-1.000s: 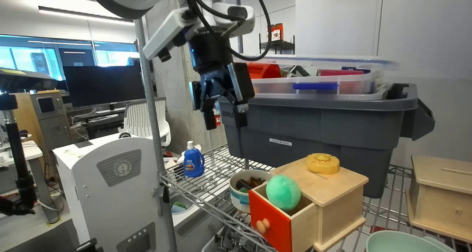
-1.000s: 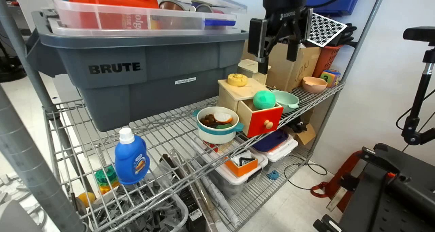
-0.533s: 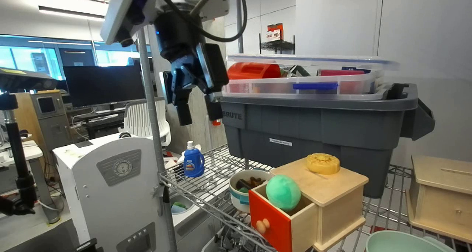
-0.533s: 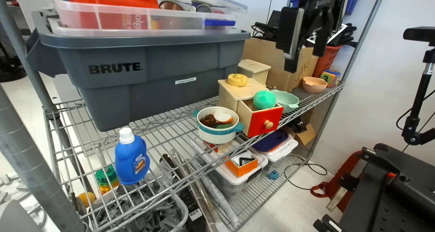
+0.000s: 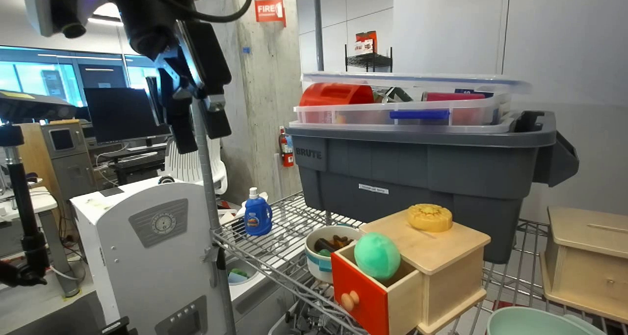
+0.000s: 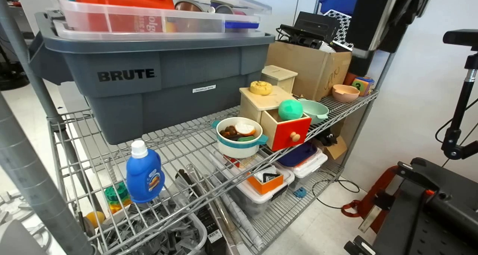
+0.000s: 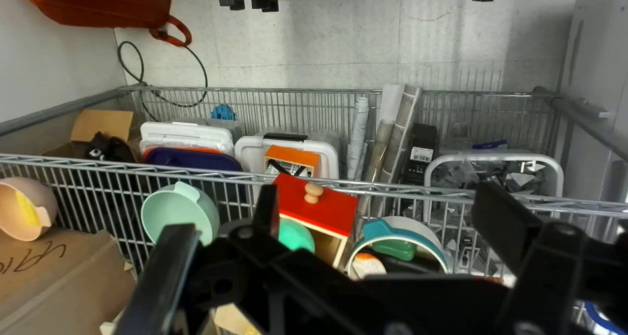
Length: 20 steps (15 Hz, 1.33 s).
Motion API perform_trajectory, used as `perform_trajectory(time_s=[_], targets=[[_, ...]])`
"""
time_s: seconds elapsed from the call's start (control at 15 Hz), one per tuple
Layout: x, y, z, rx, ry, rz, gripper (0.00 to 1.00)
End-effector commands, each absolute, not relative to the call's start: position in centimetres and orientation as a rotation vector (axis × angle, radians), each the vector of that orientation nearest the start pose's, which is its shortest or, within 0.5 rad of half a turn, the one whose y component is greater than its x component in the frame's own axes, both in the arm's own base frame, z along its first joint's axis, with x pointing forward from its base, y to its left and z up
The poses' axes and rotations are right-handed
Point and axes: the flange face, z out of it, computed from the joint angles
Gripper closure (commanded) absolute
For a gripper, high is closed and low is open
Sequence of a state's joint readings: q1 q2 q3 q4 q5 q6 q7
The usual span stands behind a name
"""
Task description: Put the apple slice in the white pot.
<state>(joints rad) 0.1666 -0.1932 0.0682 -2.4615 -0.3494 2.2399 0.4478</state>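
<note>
A wire shelf [image 6: 186, 146] stood before a pale wall [image 5: 456, 31]. Clock directions were read in an exterior view, from the white pot [image 6: 239, 152], which stood upright on the shelf. The apple slice [image 6: 244, 128] lay inside this pot, toward 2 o'clock of the opening, cream side showing. Brown pieces [image 6: 228, 131] lay toward 9 o'clock, a green piece [image 6: 247, 138] toward 5. The wooden box [image 6: 251, 107] stood just beside the pot at 2 o'clock, its red drawer [image 6: 284, 137] extended; a green ball [image 6: 290, 109] sat in the drawer and a yellow disc [image 6: 261, 87] rested on the box top. A blue bottle [image 6: 145, 176] stood at 8 o'clock, a gray bin [image 6: 160, 83] at 10. In an exterior view, the gripper [image 5: 203, 140] hung well apart from the pot, between 10 and 11 o'clock. In the wrist view its fingers [image 7: 267, 208] were spread wide, with nothing held.
</note>
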Motion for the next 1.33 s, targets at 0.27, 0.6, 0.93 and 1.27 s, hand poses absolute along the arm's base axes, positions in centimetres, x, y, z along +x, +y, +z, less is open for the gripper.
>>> perform_trajectory(time_s=[0.27, 0.6, 0.93, 1.27], targets=[[42.1, 6.7, 40.4, -3.407, 0.077, -0.272, 0.0], [41.8, 3.8, 41.3, -3.391, 0.158, -0.279, 0.0], [42.2, 3.5, 41.0, -3.403, 0.171, -0.232, 0.0], [42.2, 3.5, 41.0, -3.4, 0.173, -0.23, 0.0]])
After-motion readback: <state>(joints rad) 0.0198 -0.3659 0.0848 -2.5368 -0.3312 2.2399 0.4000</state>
